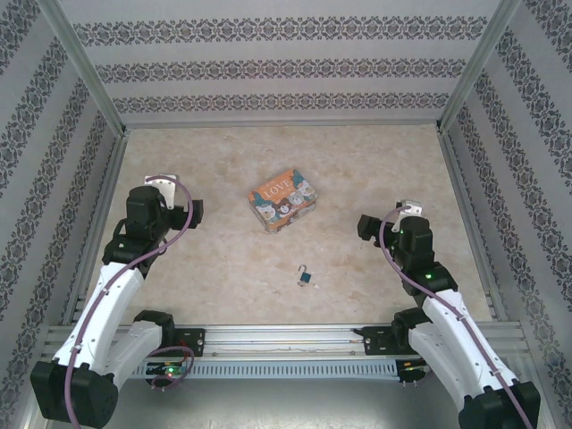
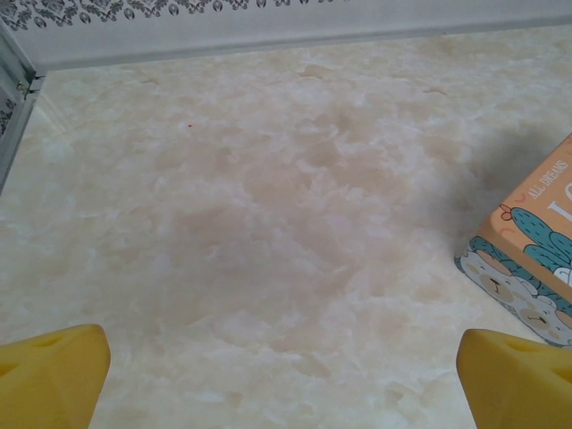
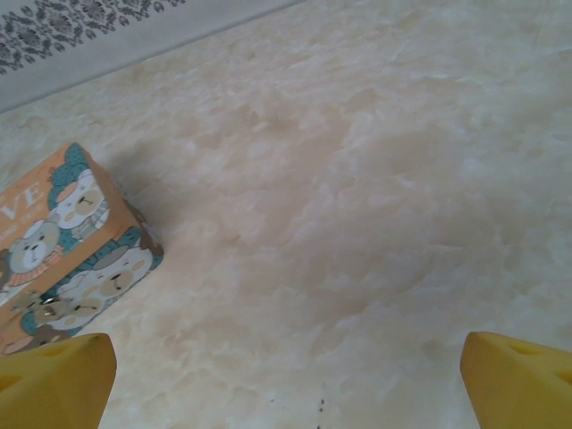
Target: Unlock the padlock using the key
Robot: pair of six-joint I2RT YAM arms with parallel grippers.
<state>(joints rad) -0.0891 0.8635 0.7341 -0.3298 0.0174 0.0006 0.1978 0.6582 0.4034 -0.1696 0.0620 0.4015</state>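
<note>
The left hand point(image 2: 284, 384) and right hand point(image 3: 286, 384) hang with fingers spread wide, gripping nothing. Only their yellow tips point(image 2: 52, 375) show, cut by the frame's lower edge. The tin point(image 1: 283, 200) stands between the hands and is cropped in both wrist views. The padlock point(image 1: 306, 276) lies on the bench point(image 1: 206, 268) nearer the front, midway between the arms, too small to tell whether it is locked. The bench is beige and marbled, the walls point(image 1: 268, 63) banded with dark pattern.

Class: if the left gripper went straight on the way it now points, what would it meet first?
The left gripper, open, would probably meet bare table first, then the back wall; the LOVE tin sits right of that line. Depth is hard to judge.
</note>
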